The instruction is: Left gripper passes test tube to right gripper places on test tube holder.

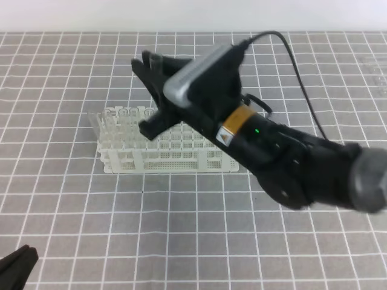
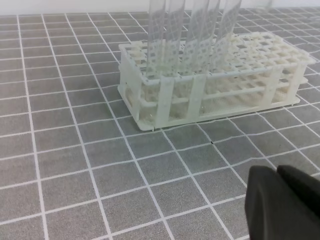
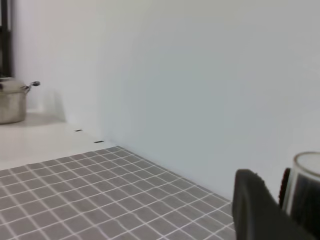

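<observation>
The white test tube holder [image 1: 175, 151] stands at mid-table, with several clear tubes upright in its left end [image 2: 190, 40]. My right gripper [image 1: 151, 84] reaches in from the right and hovers over the holder's left half. The right wrist view shows it [image 3: 282, 200] shut on the test tube [image 3: 306, 187], whose open rim shows at the right edge. In the high view the arm hides the held tube. My left gripper [image 2: 276, 172] sits low at the front left, well short of the holder, shut and empty; only its tip [image 1: 18, 263] shows in the high view.
The table is covered in a grey mat with a white grid [image 1: 181, 241]. A white wall [image 3: 200, 75] runs behind the table. A steel pot [image 3: 12, 102] stands far off on a white counter. The right arm's black cable [image 1: 302, 78] loops over the back right.
</observation>
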